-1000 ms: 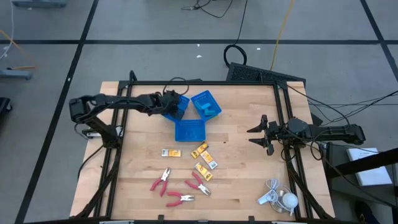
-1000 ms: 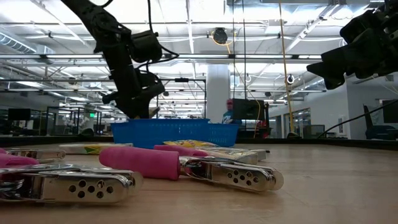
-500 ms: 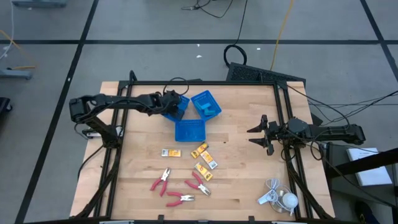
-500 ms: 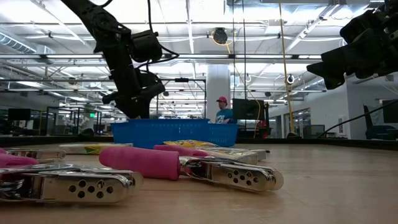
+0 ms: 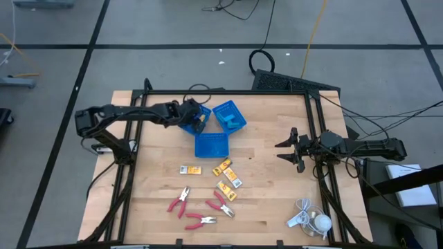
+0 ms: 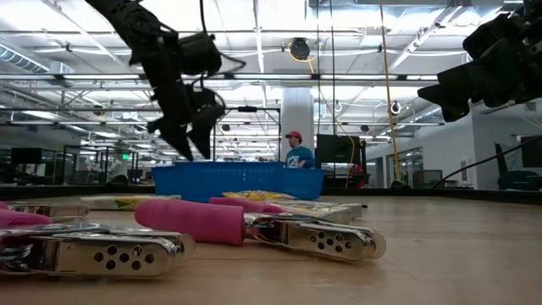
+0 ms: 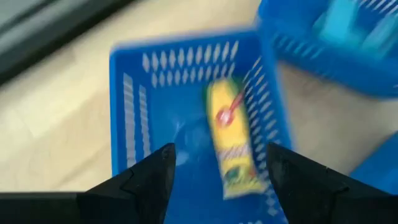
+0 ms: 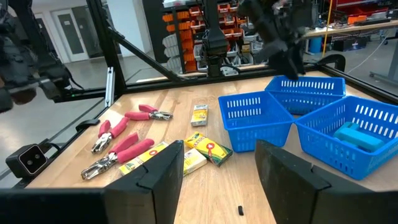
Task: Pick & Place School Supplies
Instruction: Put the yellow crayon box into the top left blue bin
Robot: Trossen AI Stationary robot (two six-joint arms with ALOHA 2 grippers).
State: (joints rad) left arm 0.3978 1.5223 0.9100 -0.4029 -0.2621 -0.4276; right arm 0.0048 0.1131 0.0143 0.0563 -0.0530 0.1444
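- Looking down, high view: left gripper [image 5: 196,119] over the far-left blue tray [image 5: 188,113]; four crayon packets [image 5: 226,177] and three red-handled pliers [image 5: 199,206] loose mid-table. Right gripper [image 5: 287,149] waits at the right edge, apart from everything.
- Low view: left fingers spread, nothing between them, just above a tray rim [image 6: 237,167]. Risk: a low exit could clip the rim and shift the tray.
- Left wrist view: one yellow crayon packet [image 7: 229,138] lies released inside the tray.
- Right wrist view: right fingers [image 8: 155,174] parted, empty; light-blue piece [image 8: 357,135] in nearest tray. Crowded packets risk a double grab.
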